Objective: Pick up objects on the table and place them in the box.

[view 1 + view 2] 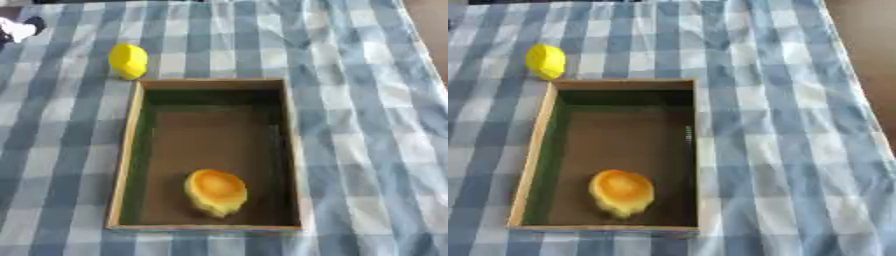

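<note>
An open wooden box (131,150) lies on the blue-and-white checked cloth (367,125), and in its near end sits 1 round yellow-orange object (214,191), close to the front wall. Outside the box, just beyond its far left corner, 1 yellow object (128,61) rests on the cloth. At the far left edge a black-and-white shape (19,29) shows, too blurred to identify. Neither robot hand shows clearly, so their state cannot be told.

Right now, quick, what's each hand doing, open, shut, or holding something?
Left hand: not clear in either view, so its state cannot be told.
Right hand: not in view, cannot be told.
</note>
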`<state>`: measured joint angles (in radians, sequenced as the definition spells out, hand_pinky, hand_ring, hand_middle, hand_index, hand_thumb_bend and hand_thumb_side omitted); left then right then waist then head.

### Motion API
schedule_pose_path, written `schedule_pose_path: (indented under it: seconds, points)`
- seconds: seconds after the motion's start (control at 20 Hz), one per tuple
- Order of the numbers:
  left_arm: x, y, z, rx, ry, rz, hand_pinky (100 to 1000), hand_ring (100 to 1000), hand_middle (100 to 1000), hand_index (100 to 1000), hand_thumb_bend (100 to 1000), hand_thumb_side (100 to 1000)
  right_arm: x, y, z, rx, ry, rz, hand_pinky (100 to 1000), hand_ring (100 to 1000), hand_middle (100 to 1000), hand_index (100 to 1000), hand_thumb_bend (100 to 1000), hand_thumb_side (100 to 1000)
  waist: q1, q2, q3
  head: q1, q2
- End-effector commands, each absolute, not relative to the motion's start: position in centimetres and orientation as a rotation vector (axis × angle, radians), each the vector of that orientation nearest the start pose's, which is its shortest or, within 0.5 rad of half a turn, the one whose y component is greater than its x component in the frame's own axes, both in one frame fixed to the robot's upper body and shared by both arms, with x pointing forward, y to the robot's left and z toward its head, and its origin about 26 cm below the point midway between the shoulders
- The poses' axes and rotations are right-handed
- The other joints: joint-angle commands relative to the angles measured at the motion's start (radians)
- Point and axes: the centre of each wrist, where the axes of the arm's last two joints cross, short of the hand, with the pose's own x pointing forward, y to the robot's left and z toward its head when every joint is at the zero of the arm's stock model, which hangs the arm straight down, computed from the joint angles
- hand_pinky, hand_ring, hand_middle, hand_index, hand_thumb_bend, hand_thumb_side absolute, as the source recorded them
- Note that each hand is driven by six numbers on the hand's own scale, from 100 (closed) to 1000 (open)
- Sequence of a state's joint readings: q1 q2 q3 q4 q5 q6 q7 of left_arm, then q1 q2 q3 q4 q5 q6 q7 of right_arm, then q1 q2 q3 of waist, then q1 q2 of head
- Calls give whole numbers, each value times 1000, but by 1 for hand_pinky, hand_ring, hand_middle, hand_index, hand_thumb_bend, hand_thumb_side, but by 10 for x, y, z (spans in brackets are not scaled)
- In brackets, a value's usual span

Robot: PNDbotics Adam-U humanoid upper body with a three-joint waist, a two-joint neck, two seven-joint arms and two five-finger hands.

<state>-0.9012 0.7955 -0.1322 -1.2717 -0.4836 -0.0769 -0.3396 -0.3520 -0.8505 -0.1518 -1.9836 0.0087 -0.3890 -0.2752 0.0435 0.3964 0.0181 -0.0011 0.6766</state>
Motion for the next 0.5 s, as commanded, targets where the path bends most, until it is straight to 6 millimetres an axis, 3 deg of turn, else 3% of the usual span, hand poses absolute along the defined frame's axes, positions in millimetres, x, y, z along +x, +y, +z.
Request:
schedule_pose_path:
  seconds: [0.05, 0.1, 0.15, 0.5]
  points:
    - [420, 354, 330, 1010, -1681, -1265, 908, 932, 883, 917, 454, 100, 279, -347, 315, 822, 3150, -739, 840, 952, 650, 817, 100, 180, 1, -18, -4, 11, -3]
    - [422, 351, 330, 1001, -1676, -1278, 910, 933, 884, 917, 500, 117, 279, -347, 315, 821, 3152, -740, 840, 953, 649, 817, 100, 180, 2, -17, -6, 15, -4]
    - [423, 349, 329, 993, -1672, -1290, 910, 933, 884, 917, 459, 101, 279, -347, 315, 820, 3155, -740, 840, 953, 649, 817, 100, 191, 3, -16, -8, 18, -5]
    - [433, 333, 324, 935, -1620, -1388, 920, 940, 890, 928, 509, 136, 280, -345, 314, 810, 3176, -742, 839, 955, 642, 813, 100, 232, 7, -14, -16, 33, -8]
